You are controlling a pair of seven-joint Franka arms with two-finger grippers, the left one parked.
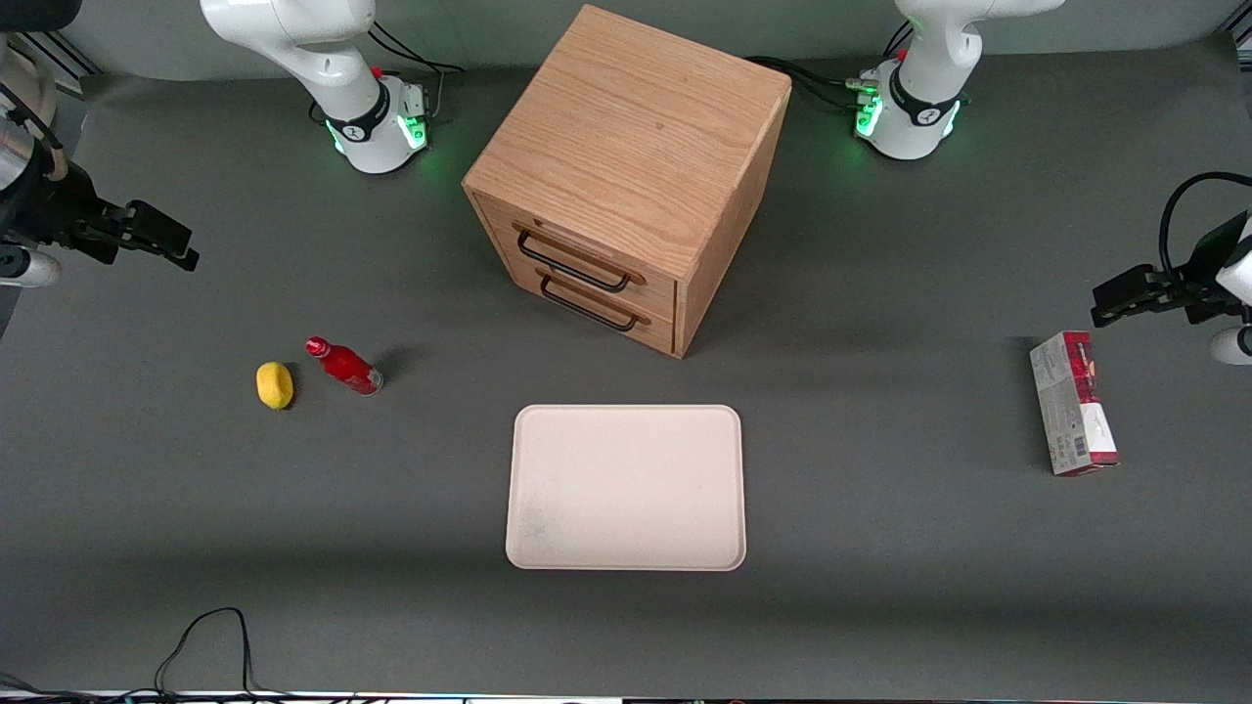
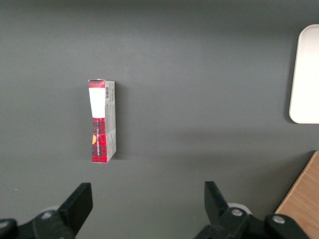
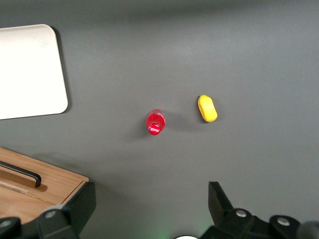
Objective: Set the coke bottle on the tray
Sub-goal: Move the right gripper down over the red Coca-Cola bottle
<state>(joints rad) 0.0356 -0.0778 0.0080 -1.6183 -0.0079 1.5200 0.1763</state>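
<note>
Coke bottle (image 1: 343, 366): small, bright red, red cap on a narrow neck, standing upright on the bench (image 1: 880, 548) toward the working arm's end, roughly midway between the bench's front-camera edge and the edge where the arm bases stand. It leans in the front view only by perspective; the right wrist view looks almost straight down on its cap (image 3: 154, 128). Judged light and rigid, with a smooth, probably slippery body, and easily tipped because of its narrow footprint. The body below the neck looks the best place to grip, the fingers closing across its width.

Just beside it, apart, nearer the working arm's end of the bench, lies a yellow lump (image 1: 275, 384). The tray (image 1: 626, 487), cream with a low rim, lies near the middle of the bench close to the front-camera edge, well apart from the bottle and bare. Farther from that camera stands a wooden drawer cabinet (image 1: 626, 176). A red-and-grey carton (image 1: 1073, 402) lies toward the parked arm's end.

The pincer (image 1: 161, 240) hangs above the working arm's end of the bench, well apart from the bottle, fingers spread and holding nothing (the right wrist view shows the gap).

View differences: only the front view shows all objects together; the right wrist view omits the carton, and the left wrist view omits the bottle.
</note>
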